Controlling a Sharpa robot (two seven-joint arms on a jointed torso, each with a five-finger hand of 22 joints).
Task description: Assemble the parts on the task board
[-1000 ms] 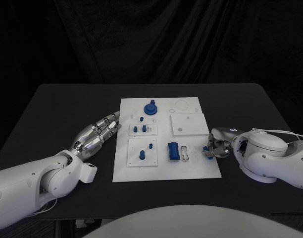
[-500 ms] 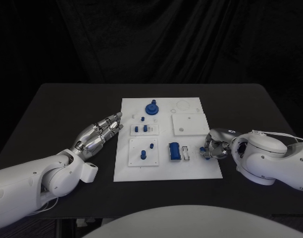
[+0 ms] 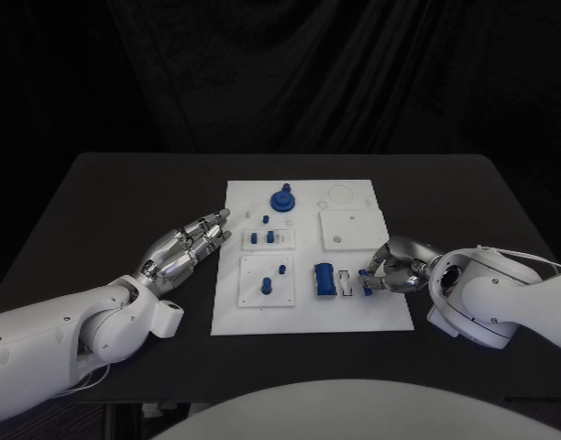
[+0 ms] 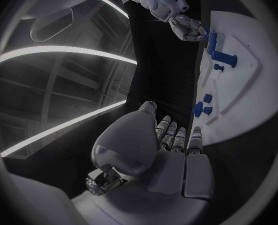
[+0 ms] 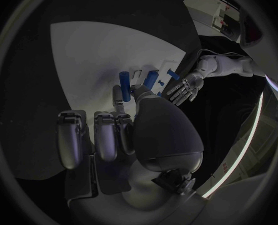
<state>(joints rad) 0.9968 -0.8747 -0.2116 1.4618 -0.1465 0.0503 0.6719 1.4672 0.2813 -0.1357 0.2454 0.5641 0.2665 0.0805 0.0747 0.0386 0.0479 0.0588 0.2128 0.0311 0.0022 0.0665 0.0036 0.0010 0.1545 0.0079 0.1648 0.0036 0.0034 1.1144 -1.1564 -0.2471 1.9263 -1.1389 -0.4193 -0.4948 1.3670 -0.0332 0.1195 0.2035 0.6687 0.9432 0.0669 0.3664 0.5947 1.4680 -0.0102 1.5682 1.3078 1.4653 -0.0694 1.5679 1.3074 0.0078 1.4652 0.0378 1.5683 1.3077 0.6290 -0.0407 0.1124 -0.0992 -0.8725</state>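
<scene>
While my right hand (image 3: 389, 268) pinches a small blue part (image 3: 365, 278) over the board's (image 3: 360, 316) right edge beside the blue block (image 3: 322, 278), my left hand (image 3: 188, 244) hovers open, fingers spread, holding nothing, above bare table (image 3: 109, 202) just off the board's left edge.

Looks like a robot lab w/ a test setup: black table (image 3: 122, 211), black curtain (image 3: 294, 73) hung behind it at the far side, white task board (image 3: 307, 316) set in the middle, long ceiling lights (image 4: 58, 50) above.
</scene>
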